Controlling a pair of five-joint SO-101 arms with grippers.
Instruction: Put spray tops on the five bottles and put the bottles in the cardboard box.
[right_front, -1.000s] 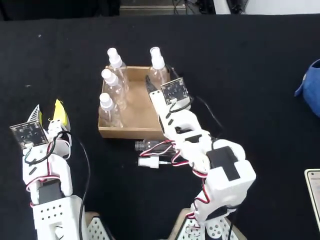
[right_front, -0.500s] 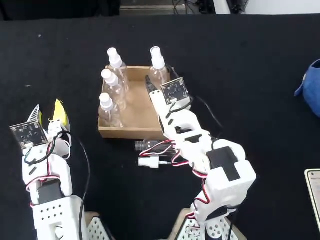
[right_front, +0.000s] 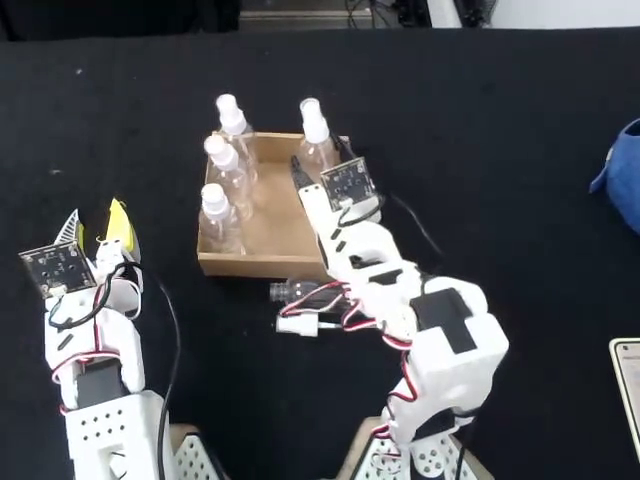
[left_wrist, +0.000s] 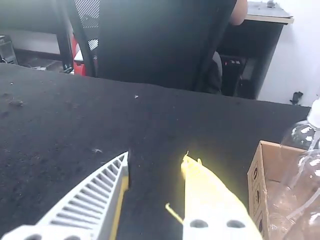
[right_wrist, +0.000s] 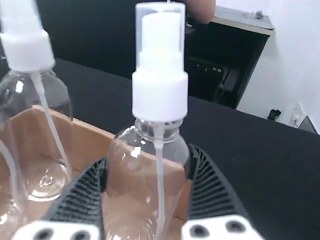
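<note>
Uncapped bottle (right_front: 303, 291) lies on its side on the table (right_front: 500, 150), just before the cardboard box (right_front: 262, 263), with a loose spray top (right_front: 298, 324) beside it. Your left claw (left_wrist: 155, 157) hangs spread and empty, well left of the box. Farther in, your right claw (right_wrist: 148, 165) clasps a capped bottle (right_front: 318, 146) standing in the box's far right corner. Three other bottles (right_front: 225, 172) line its left wall.

Bright even light w/ glare on bottle (right_wrist: 135, 170).

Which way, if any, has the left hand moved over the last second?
No. The left hand sits in the same place, open, at the same gap from the bottle lying on the table.
</note>
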